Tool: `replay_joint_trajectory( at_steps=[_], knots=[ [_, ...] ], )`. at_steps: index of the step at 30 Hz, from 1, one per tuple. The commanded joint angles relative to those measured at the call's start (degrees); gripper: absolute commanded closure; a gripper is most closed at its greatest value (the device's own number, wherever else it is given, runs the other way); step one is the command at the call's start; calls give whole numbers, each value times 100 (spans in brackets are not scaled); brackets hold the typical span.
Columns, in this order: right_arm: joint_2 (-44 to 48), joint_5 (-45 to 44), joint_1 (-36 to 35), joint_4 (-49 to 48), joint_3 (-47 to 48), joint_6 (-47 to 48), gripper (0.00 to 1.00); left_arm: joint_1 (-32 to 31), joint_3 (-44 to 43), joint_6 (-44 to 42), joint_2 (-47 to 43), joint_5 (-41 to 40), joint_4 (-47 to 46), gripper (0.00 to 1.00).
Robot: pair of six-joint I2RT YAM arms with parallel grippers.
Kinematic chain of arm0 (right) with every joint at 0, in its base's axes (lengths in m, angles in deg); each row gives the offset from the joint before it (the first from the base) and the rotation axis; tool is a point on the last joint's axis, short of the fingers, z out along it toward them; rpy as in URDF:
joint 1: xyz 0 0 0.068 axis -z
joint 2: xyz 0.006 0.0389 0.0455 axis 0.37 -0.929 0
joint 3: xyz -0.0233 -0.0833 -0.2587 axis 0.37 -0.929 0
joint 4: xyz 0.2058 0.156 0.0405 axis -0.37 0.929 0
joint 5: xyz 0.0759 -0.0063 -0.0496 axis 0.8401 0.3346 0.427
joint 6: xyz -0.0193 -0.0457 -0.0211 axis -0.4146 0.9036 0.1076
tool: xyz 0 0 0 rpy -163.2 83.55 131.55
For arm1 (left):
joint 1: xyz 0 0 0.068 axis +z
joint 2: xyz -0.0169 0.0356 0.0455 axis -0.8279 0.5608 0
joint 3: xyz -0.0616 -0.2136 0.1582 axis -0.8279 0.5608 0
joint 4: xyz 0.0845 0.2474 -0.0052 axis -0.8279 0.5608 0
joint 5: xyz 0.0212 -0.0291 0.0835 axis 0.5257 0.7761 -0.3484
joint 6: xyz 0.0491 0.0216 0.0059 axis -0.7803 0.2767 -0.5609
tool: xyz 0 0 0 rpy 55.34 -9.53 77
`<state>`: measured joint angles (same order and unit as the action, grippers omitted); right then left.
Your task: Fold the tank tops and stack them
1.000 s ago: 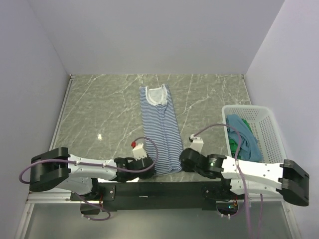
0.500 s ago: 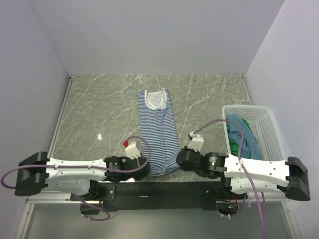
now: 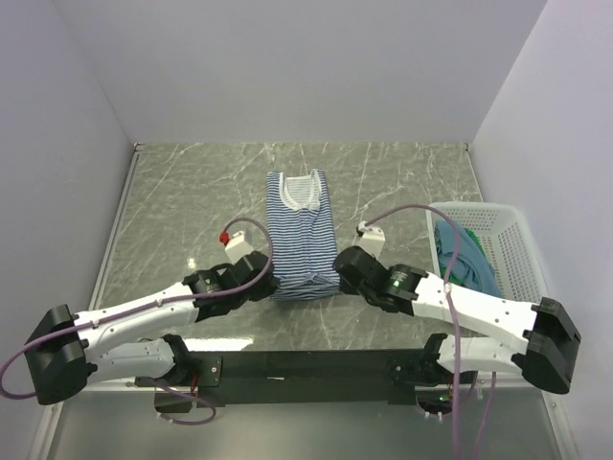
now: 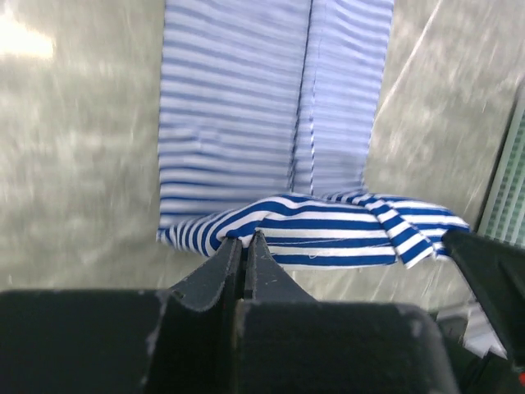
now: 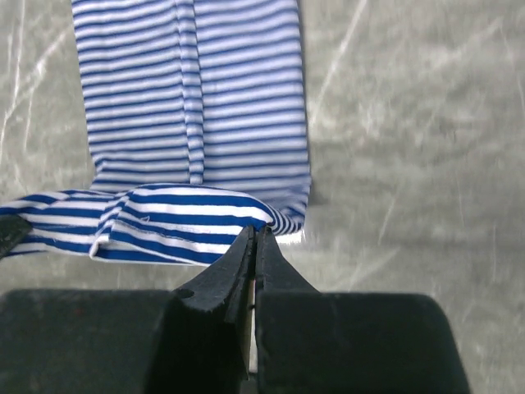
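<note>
The striped tank top [image 3: 300, 216] lay in the middle of the top view, on the marble table [image 3: 182, 201], with its white neckline toward the upper edge of the frame and its lower hem lifted and turned over the body. The fabric looked thin, light and very soft. Between my two grips the hem hung as a loose, wrinkled band, so I judged that it would keep no shape by itself and could slip out of a weak pinch. The good places to hold it were the two corners of the hem, so that the edge would be straight. There my left gripper [image 4: 244, 240] had its jaws pressed together on the left corner, and my right gripper [image 5: 254, 234] pinched the right corner in the same way. At the right of the frame stood the white basket [image 3: 525, 251], with the teal top [image 3: 469, 253] and the green top [image 3: 444, 270] inside.
</note>
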<state>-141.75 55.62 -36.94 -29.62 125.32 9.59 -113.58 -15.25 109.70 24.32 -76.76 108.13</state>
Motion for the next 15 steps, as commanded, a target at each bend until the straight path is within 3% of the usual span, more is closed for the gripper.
replay_joint_trajectory(
  at_steps=[1, 15],
  knots=[
    [-339, 3, 423, -518, 465, 694, 100, 486, -402, -700, 224, 162, -300, 99],
    [-2368, 1057, 2093, -1599, 1861, 1715, 100, 2481, -1738, -2089, 2218, 1296, -1170, 99]
  ],
)
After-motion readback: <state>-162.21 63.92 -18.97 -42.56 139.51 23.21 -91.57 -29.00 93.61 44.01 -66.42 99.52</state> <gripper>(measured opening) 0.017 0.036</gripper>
